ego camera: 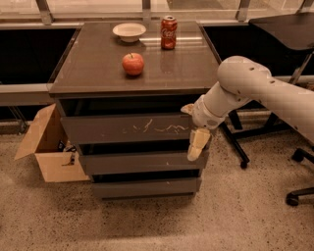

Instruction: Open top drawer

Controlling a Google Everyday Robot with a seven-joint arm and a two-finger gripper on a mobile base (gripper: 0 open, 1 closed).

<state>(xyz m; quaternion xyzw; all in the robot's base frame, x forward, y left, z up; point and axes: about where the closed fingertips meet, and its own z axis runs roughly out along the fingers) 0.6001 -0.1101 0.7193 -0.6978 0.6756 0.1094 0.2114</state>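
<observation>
A speckled beige terrazzo floor [230, 215] runs beneath a squat grey-brown drawer cabinet [93, 68], whose glossy top reflects pale light from the metal-framed window strip [98, 7] behind it. An open brown cardboard box [46, 157] sits on the floor just beside the cabinet's left side. Black castor-footed chair bases [294, 196] stand to the right under a dark tabletop [287, 27], and the pale gripper [195, 135] hangs at the cabinet's right front edge.
</observation>
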